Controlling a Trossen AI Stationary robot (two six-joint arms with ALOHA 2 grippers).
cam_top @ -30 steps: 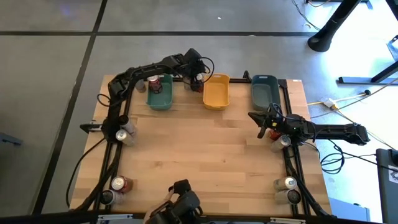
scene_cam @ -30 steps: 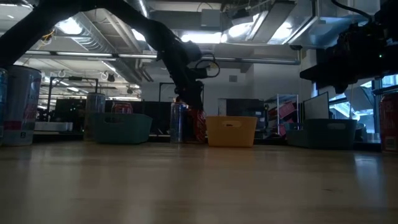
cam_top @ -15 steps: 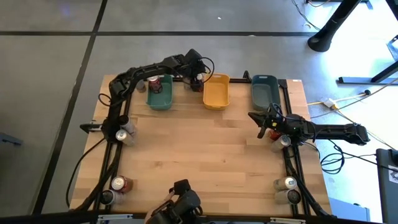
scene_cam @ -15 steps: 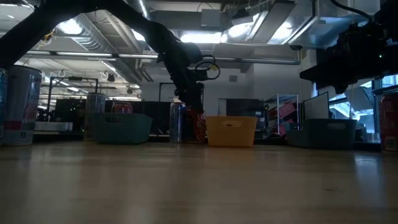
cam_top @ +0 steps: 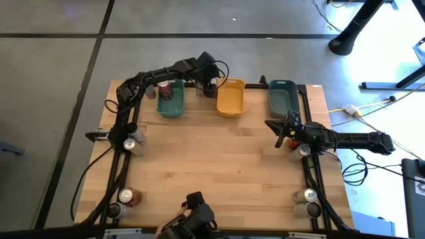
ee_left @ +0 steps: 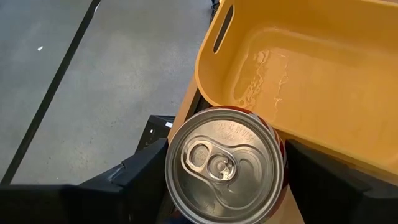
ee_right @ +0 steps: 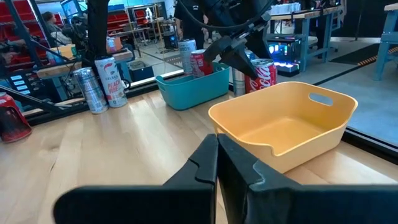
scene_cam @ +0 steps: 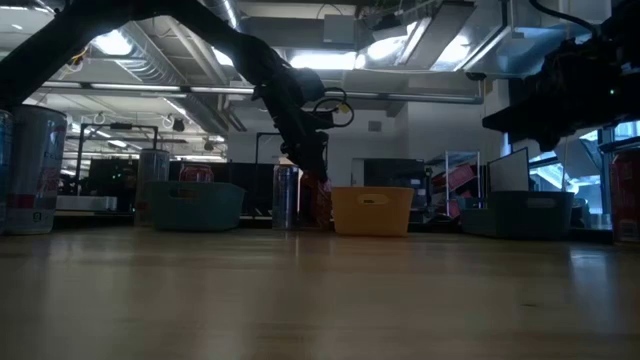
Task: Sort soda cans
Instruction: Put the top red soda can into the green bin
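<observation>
Soda can (ee_left: 225,165) (red, silver top) is the one that matters right now. It's standing upright at the far edge of the table, just beside the yellow tray (ee_left: 323,74), in the gap between that and the teal tray (cam_top: 170,101). So its long axis is vertical, and the left gripper (cam_top: 210,81) has come at it from above. In the left wrist view the can's lid sits dead centre between the two dark fingers (ee_left: 134,180), one on each side of the body. The jaws are standing wide around it but they're pressed on the wall of the can, so I'd call it a grip.

Left arm is obviously the nearer one. The right gripper (ee_right: 217,165) is closed on nothing and parked near the table's right edge, close to the grey-blue tray (cam_top: 282,97), well apart from this can.

My guess: next thing is just opening the jaws again, with the tray wall is so close
</observation>
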